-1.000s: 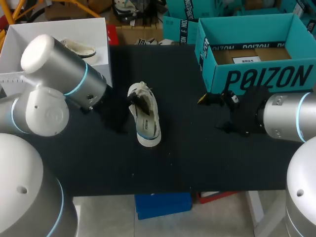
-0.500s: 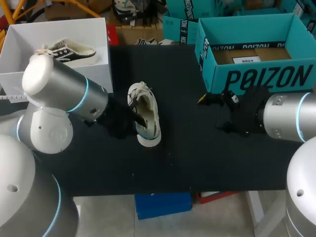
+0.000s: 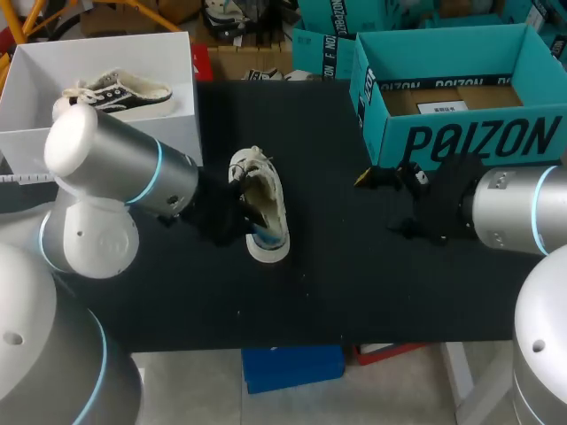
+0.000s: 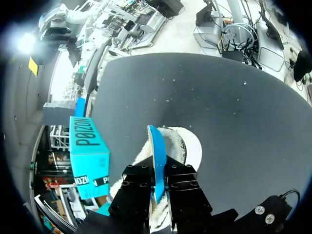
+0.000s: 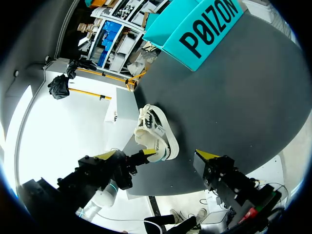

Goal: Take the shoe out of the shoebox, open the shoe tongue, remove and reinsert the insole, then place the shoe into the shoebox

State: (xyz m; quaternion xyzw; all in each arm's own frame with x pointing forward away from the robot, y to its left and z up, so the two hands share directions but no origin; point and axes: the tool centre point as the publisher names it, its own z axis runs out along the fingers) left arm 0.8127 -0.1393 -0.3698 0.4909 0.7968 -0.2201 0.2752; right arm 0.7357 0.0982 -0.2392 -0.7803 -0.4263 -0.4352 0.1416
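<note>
Left wrist view has our left fingers (image 4: 139, 190) pinching the insole (image 4: 157, 156) edge-on over the shoe (image 4: 187, 146) mid-desk (image 4: 219, 97), right fingers (image 5: 217, 170) wide; it may slip or buckle.

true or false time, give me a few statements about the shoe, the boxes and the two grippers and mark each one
1. The shoe lies on the table, outside both boxes. True.
2. The left gripper is shut on a blue insole that stands up out of the shoe. True.
3. The right gripper is shut on the shoe. False: its fingers are wide open and it is off to the side of the shoe, in front of the teal box.
4. The teal box has a shoe in it. False: no shoe shows in it; the dark shoe is in the white box.
</note>
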